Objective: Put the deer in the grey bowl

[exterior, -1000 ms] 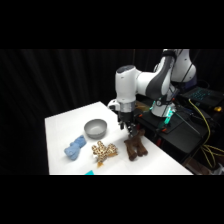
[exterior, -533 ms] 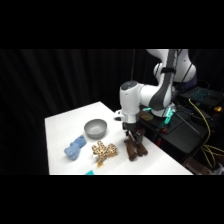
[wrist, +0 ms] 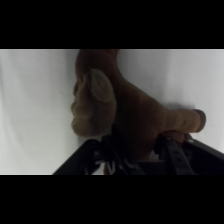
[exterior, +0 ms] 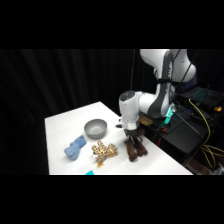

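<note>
The white table (exterior: 65,127) is smooth and bare-topped, its near edge running toward the picture's bottom, and black curtain closes the room behind it. To the right of the table stand dark equipment with a small green light and yellow cables (exterior: 207,117).

Nearest the front edge lie three plush toys in a row, one of each kind: a blue plush (exterior: 75,147) at the left, a tan spotted plush (exterior: 103,151) in the middle, and the deer (exterior: 135,148) at the right, dark brown and soft, lying on the table. Just behind the blue and spotted toys sits the one grey bowl (exterior: 95,128), round and smooth-sided, nothing visible in it, a little apart from the deer.

The gripper (exterior: 132,136) comes straight down onto the deer from the single white arm. In the wrist view the deer's (wrist: 125,107) fuzzy brown body fills the middle, a paler rounded patch on one side, a stubby limb reaching right, and the gripper's (wrist: 135,150) black fingers (wrist: 172,150) stand on either side of its body, spread around it; whether they already press it I cannot tell.
</note>
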Controlling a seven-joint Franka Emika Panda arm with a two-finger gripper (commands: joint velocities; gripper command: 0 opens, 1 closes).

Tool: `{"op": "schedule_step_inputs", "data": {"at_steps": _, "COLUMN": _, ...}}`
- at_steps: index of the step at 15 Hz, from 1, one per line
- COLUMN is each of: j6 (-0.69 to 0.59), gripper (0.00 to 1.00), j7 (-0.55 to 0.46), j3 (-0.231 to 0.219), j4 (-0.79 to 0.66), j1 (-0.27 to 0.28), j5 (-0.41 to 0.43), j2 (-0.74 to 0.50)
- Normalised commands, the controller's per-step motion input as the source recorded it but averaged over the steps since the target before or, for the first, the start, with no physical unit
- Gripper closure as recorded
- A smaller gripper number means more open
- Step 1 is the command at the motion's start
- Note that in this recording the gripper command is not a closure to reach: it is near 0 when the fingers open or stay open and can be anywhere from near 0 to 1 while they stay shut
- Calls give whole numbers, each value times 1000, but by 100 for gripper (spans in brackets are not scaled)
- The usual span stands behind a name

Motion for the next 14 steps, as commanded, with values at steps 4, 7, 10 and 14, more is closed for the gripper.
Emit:
{"op": "schedule_step_inputs", "data": {"at_steps": 4, "j6": -337, "gripper": 49, "j7": -162, "j3": -31, "j4": 2, "j1": -84, "j5": 27, "j2": -273}}
{"op": "schedule_step_inputs", "data": {"at_steps": 7, "j6": -665, "gripper": 49, "j7": -205, "j3": -85, "j4": -4, "j1": -85, "j5": -21, "j2": -521}}
{"op": "schedule_step_inputs", "data": {"at_steps": 10, "j6": -669, "gripper": 49, "j7": -195, "j3": -155, "j4": 28, "j1": -86, "j5": -91, "j2": -638}}
{"op": "schedule_step_inputs", "data": {"at_steps": 14, "j6": -456, "gripper": 48, "j7": -146, "j3": -195, "j4": 132, "j1": -106, "j5": -218, "j2": -455}}
